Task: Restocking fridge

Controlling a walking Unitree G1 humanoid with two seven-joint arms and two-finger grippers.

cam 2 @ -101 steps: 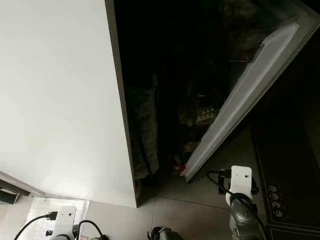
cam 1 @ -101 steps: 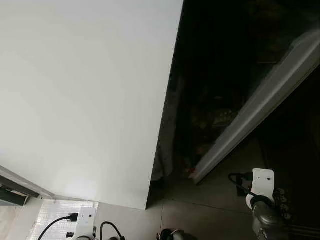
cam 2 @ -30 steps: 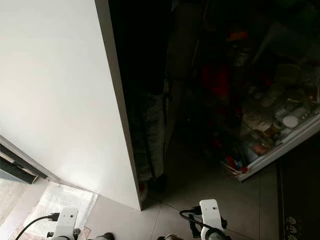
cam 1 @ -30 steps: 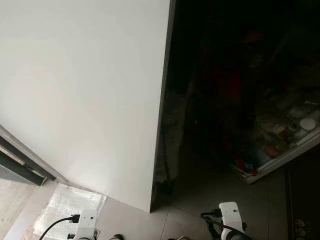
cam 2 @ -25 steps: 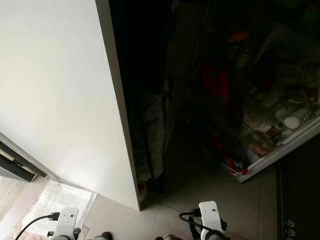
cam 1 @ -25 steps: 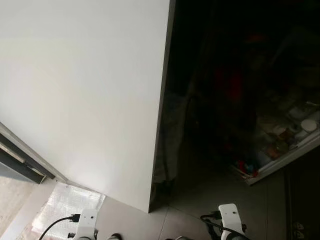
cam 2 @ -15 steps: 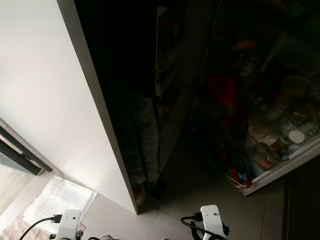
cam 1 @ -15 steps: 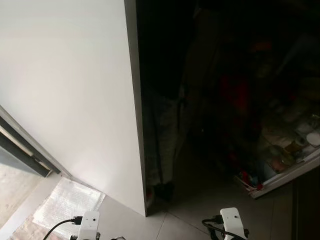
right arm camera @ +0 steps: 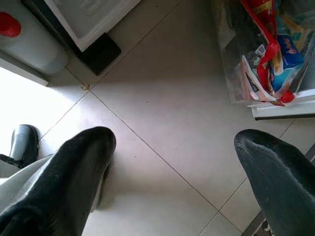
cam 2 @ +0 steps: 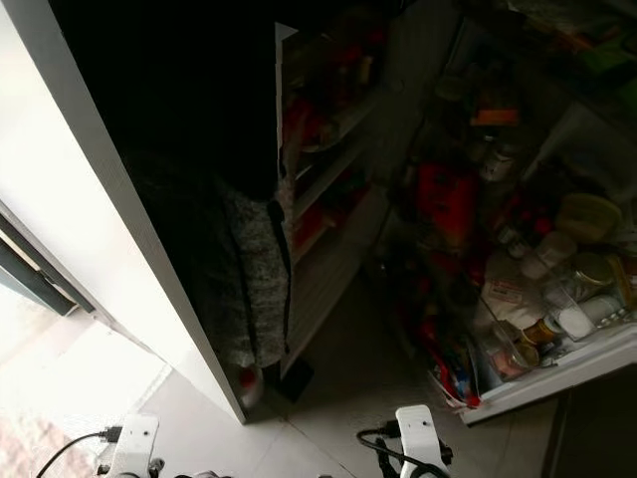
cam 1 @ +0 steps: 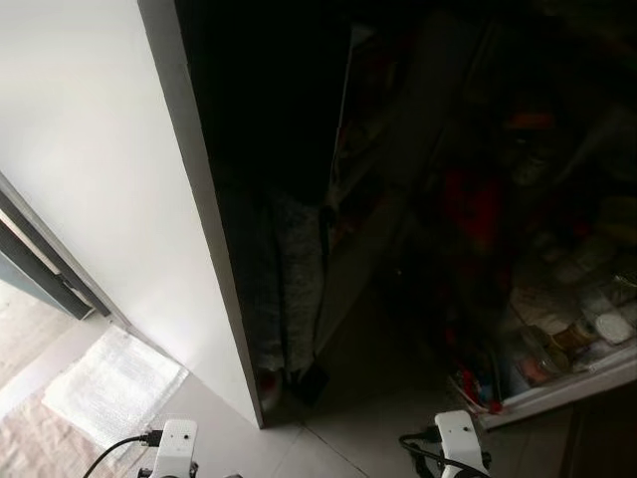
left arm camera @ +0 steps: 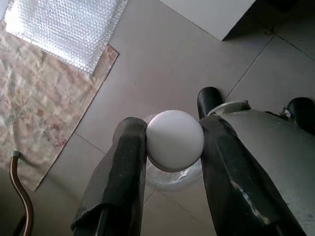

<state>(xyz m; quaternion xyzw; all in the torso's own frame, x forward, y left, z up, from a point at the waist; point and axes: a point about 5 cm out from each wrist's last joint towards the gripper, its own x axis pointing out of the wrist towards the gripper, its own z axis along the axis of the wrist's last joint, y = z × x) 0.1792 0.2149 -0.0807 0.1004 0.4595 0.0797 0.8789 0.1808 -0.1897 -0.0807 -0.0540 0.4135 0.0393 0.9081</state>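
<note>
My left gripper [left arm camera: 174, 140] is shut on a clear bottle with a white ribbed cap [left arm camera: 174, 139], held low over the floor tiles. My right gripper [right arm camera: 172, 142] hangs open above bare tiles, nothing between its fingers [right arm camera: 83, 162]. Ahead, the fridge stands open: inner shelves [cam 2: 328, 129] hold red and mixed items. Its right door [cam 2: 557, 299] is swung out, its racks crowded with jars, tubs and packets. The white left door [cam 1: 80, 149] stands on my left.
A dark shape with grey speckled fabric stands between the white door and the shelves. A bubble-wrap sheet [left arm camera: 64, 29] and a patterned rug [left arm camera: 44, 103] lie on the floor to my left. Pale tiles [right arm camera: 162, 113] lie before the fridge.
The whole view has swung, so the white door slid left and the fridge shelves came into sight. The right door stands much wider than 3.4 s ago.
</note>
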